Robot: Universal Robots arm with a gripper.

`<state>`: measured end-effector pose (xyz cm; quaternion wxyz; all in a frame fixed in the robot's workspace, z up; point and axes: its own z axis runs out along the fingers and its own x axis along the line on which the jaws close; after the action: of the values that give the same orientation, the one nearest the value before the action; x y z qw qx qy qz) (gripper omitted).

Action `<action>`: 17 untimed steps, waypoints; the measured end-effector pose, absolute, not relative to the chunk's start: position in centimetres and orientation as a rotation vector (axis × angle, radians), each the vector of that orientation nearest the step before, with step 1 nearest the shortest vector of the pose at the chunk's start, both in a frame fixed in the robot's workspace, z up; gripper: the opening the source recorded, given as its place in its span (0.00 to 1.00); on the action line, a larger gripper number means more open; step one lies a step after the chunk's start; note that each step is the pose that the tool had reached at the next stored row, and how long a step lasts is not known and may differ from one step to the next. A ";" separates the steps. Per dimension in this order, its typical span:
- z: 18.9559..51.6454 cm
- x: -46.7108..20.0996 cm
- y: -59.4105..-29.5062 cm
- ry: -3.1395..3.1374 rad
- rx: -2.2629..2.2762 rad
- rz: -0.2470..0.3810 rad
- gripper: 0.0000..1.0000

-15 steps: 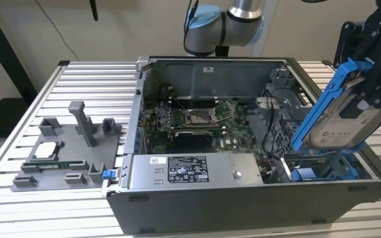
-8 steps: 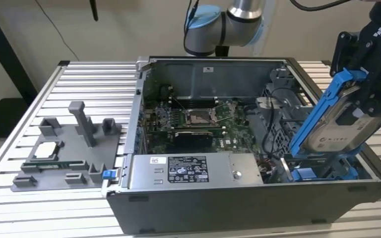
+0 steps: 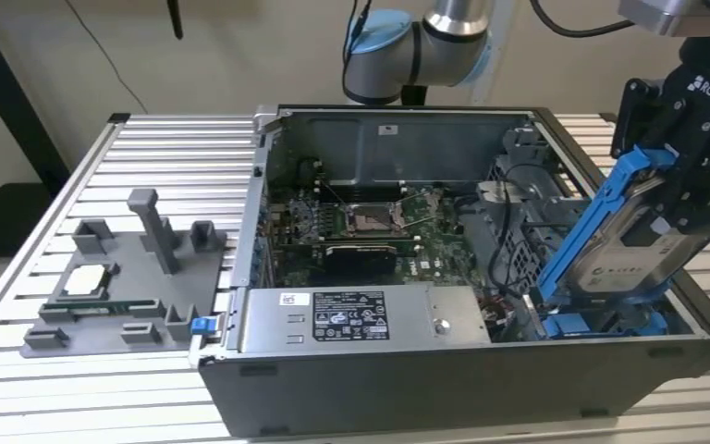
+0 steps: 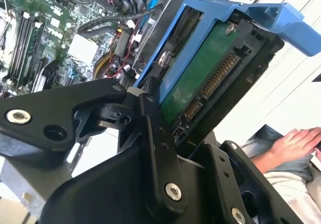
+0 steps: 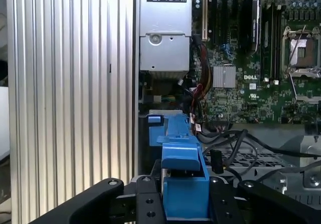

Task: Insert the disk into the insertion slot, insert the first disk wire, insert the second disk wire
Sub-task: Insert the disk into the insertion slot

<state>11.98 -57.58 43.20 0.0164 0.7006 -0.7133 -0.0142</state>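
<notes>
1. In the exterior view the gripper (image 3: 666, 205) is cut off at the picture's right edge. The lower end of the disk (image 3: 627, 264) drops behind the computer case (image 3: 454, 388) wall, so I cannot tell if it touches the rails.
2. The disk covers much of the insertion slot (image 3: 602, 324). Only the slot's blue rails show, in the case's near corner on the exterior view's right.
3. Several cables lie tangled beside the motherboard (image 3: 368, 217). I cannot make out which belong to the disk.
4. The arm (image 3: 417, 46) reaches over the case from behind, with the gripper above the case's right side in the exterior view.
5. The black fingers (image 4: 155, 133) are clamped on the disk's blue carrier frame. The disk is tilted steeply, its top leaning toward the exterior view's right, its lower end at the slot, and most of it above the case.
6. In the second wrist view the disk's green circuit board faces the camera.
7. Count: one disk, one gripper, one grey power-supply box (image 3: 355, 316), one grey fixture (image 3: 121, 296) on the slatted table (image 3: 158, 148), and one person's hand (image 4: 296, 143) off to the side.
</notes>
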 end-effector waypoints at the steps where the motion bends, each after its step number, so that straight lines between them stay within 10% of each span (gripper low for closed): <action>1: 43.0 12.0 -57.6 -2.218 2.178 -0.044 0.00; 17: 40.7 12.4 -57.6 -2.217 2.179 -0.044 0.00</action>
<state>12.37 -57.59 40.65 0.0163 0.7008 -0.7130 -0.0142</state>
